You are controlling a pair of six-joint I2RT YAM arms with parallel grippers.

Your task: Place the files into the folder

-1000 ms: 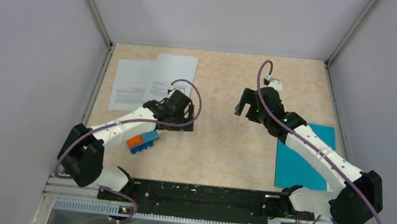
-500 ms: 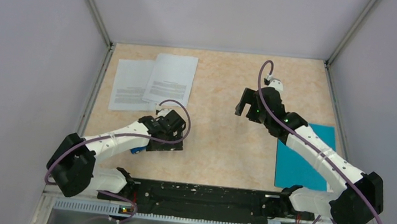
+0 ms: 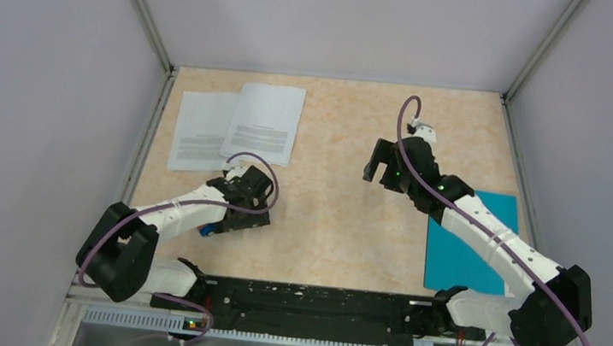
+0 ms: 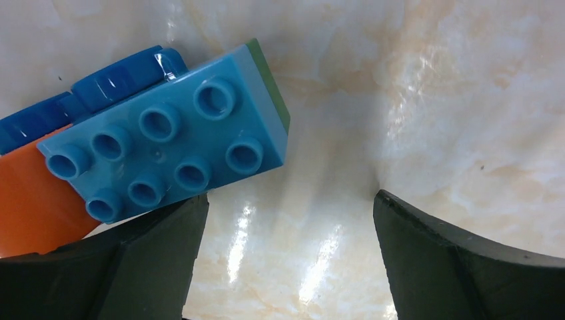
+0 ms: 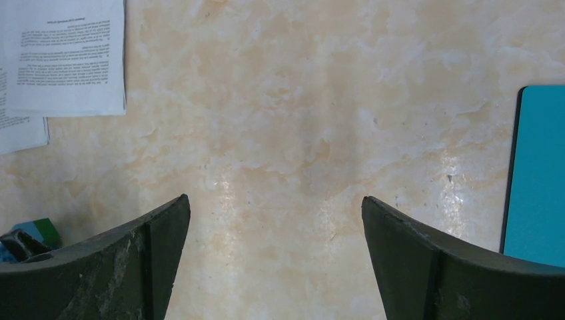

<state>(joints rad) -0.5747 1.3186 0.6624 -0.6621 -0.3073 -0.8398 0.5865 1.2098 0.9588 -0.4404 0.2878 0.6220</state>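
Observation:
The files (image 3: pixel 239 125) are two overlapping white printed sheets lying flat at the far left of the table; they also show in the right wrist view (image 5: pixel 63 53). The folder (image 3: pixel 468 241) lies closed, teal cover up, at the near right, partly under my right arm; its edge shows in the right wrist view (image 5: pixel 541 173). My left gripper (image 3: pixel 234 215) is open and low over the table near the front left, empty (image 4: pixel 286 200). My right gripper (image 3: pixel 379 165) is open and empty above the bare middle of the table (image 5: pixel 273 200).
A toy of blue studded brick (image 4: pixel 166 157) and orange block (image 4: pixel 33 207) sits just beyond my left finger, mostly hidden under the left gripper in the top view (image 3: pixel 207 231). Grey walls close the table on three sides.
My left gripper has drawn back from the files' near edge toward the front left and now sits over the orange-and-blue toy. The right arm has not moved.

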